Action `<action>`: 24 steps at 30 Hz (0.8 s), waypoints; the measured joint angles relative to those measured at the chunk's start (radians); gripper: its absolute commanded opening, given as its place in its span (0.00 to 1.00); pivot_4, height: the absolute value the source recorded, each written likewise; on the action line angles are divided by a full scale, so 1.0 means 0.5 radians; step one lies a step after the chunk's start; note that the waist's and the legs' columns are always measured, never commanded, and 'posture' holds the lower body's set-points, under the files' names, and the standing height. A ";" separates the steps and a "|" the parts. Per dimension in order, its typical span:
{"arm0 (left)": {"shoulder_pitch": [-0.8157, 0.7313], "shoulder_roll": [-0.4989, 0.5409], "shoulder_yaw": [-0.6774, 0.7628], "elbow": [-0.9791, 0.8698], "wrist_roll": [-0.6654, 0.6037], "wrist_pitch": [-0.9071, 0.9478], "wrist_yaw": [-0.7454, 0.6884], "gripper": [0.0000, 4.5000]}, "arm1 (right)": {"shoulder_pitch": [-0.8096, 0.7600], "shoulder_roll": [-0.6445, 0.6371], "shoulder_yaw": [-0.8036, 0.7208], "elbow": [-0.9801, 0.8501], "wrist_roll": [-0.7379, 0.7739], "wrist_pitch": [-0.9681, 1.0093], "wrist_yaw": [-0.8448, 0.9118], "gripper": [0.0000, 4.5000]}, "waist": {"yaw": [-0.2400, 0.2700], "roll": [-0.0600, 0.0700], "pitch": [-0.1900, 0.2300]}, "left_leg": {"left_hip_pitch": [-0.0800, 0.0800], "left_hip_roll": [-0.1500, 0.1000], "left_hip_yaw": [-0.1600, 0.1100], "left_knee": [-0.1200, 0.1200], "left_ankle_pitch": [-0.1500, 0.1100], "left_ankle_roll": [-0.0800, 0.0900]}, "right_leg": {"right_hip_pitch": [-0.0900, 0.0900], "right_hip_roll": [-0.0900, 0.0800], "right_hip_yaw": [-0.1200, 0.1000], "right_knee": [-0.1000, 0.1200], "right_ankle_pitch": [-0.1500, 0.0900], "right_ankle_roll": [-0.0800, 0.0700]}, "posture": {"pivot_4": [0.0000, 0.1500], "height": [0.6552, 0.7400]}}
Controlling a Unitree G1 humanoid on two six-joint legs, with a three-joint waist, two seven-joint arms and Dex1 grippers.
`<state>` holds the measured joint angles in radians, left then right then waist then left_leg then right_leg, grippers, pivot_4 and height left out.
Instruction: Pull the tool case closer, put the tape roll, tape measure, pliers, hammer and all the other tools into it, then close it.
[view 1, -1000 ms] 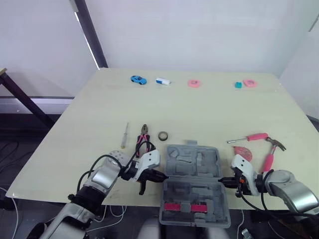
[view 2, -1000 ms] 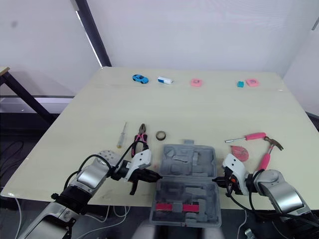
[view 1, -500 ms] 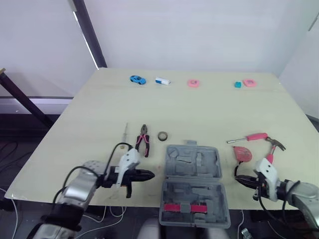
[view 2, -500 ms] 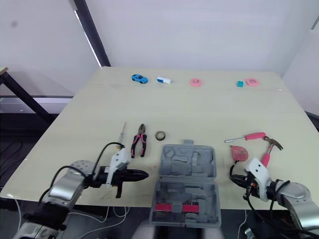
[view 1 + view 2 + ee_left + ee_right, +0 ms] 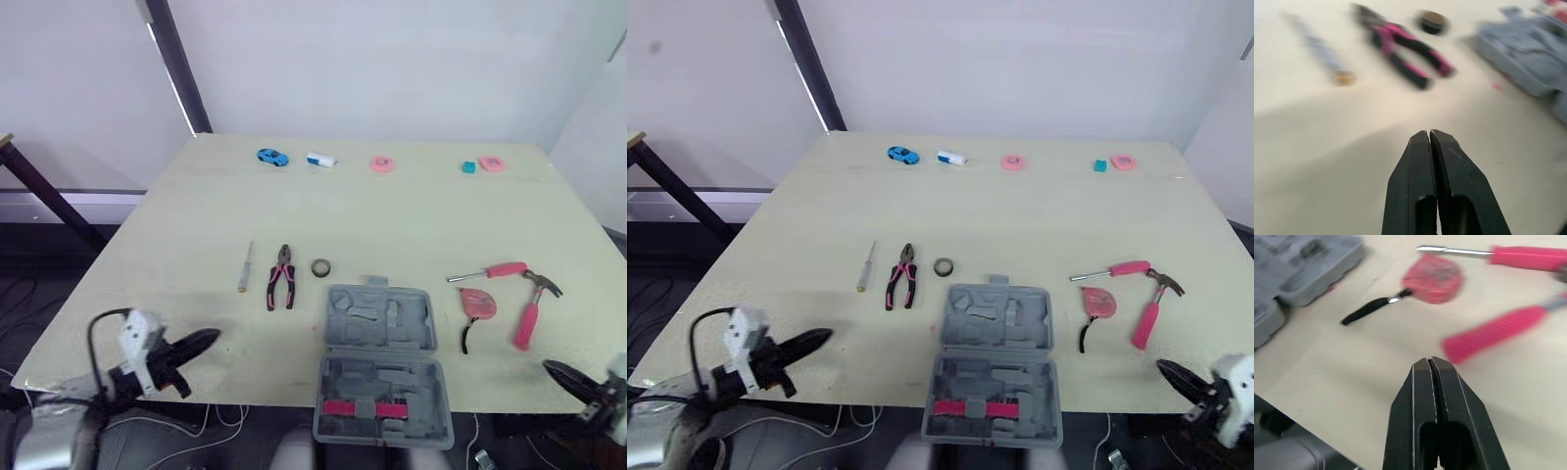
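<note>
Lying open on the pale table, the grey tool case sits at the near edge in the middle, its far half flat on the top and its near half reaching past the edge; a pink strip lies in that near half. Just beyond the case's far left corner sits the tape roll, with the pink-handled pliers beside it on the left and a slim screwdriver left of those, all apart from one another. On the case's right side lies the pink tape measure, its black strap trailing toward the near edge. A pink-handled screwdriver lies just beyond it, and the hammer with its pink grip lies to the right of both. The left gripper hangs over the near left part of the table, well apart from the case, its two black fingers pressed together on nothing. The right gripper sits at the near right edge, on the near side of the hammer, its fingers likewise pressed together and empty. Along the far edge stand a blue toy car, a white and blue piece, two pink pieces and a teal block.
</note>
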<state>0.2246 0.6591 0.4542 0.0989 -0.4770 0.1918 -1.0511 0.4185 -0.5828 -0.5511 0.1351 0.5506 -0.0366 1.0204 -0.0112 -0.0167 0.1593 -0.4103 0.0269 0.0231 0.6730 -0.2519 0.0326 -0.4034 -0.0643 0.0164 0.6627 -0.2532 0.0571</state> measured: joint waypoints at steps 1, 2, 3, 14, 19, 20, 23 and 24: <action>0.011 0.001 0.026 0.020 -0.004 -0.008 -0.001 0.30 | 0.005 -0.001 -0.033 0.033 0.014 0.000 0.002 0.22 | 0.000 0.000 0.000 | 0.001 0.000 0.000 -0.001 0.000 0.000 | 0.000 0.000 0.000 -0.001 0.000 -0.001 | 1.00 1.00; 0.016 0.002 0.038 0.029 -0.005 -0.010 -0.001 0.35 | 0.008 -0.002 -0.047 0.048 0.019 0.000 0.002 0.30 | 0.000 0.000 0.000 | 0.001 0.000 0.000 -0.002 0.000 0.000 | 0.000 0.000 0.000 -0.001 0.000 -0.001 | 1.00 1.00; 0.043 0.006 0.068 0.066 -0.011 -0.026 0.000 0.44 | 0.017 -0.007 -0.085 0.102 0.026 -0.019 0.026 0.40 | 0.000 0.000 0.000 | 0.001 0.000 0.000 -0.004 0.000 0.000 | 0.000 0.000 0.000 -0.003 -0.001 -0.001 | 1.00 1.00; 0.124 0.006 0.184 0.259 -0.035 -0.143 -0.030 1.00 | -0.112 -0.195 -0.260 0.644 0.068 -0.262 0.409 1.00 | 0.001 -0.001 -0.001 | 0.023 0.001 0.005 -0.010 -0.001 0.000 | 0.015 -0.015 0.001 -0.004 -0.003 -0.004 | 1.00 1.00; 0.084 0.006 0.180 0.259 -0.033 -0.166 -0.028 1.00 | -0.163 -0.192 -0.199 0.627 0.065 -0.253 0.463 1.00 | 0.001 -0.001 -0.001 | 0.023 0.002 0.005 -0.011 -0.001 0.000 | 0.015 -0.016 0.002 -0.004 -0.003 -0.005 | 1.00 1.00; 0.072 0.007 0.171 0.259 -0.030 -0.176 -0.029 1.00 | -0.165 -0.190 -0.178 0.610 0.066 -0.245 0.476 1.00 | 0.001 -0.001 -0.001 | 0.023 0.002 0.005 -0.011 -0.001 0.000 | 0.015 -0.017 0.002 -0.004 -0.003 -0.005 | 1.00 1.00; 0.001 0.046 0.119 0.249 0.010 -0.193 -0.025 1.00 | -0.173 -0.180 -0.116 0.461 0.089 -0.169 0.499 1.00 | 0.003 -0.001 -0.001 | 0.023 0.002 0.005 -0.011 -0.001 0.000 | 0.015 -0.018 0.002 -0.004 -0.002 -0.005 | 1.00 1.00; -0.020 0.063 0.098 0.233 0.022 -0.193 -0.023 1.00 | -0.175 -0.177 -0.100 0.399 0.103 -0.137 0.504 1.00 | 0.004 -0.001 -0.001 | 0.023 0.002 0.005 -0.011 -0.001 -0.001 | 0.015 -0.019 0.003 -0.004 -0.002 -0.005 | 1.00 1.00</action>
<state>0.2146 0.6904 0.5030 0.2152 -0.4662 0.0951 -1.0626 0.3311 -0.6714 -0.6011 0.3349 0.6022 -0.1049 1.2724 -0.0092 -0.0170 0.1590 -0.3989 0.0279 0.0255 0.6675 -0.2523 0.0324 -0.3961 -0.0737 0.0181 0.6608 -0.2544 0.0544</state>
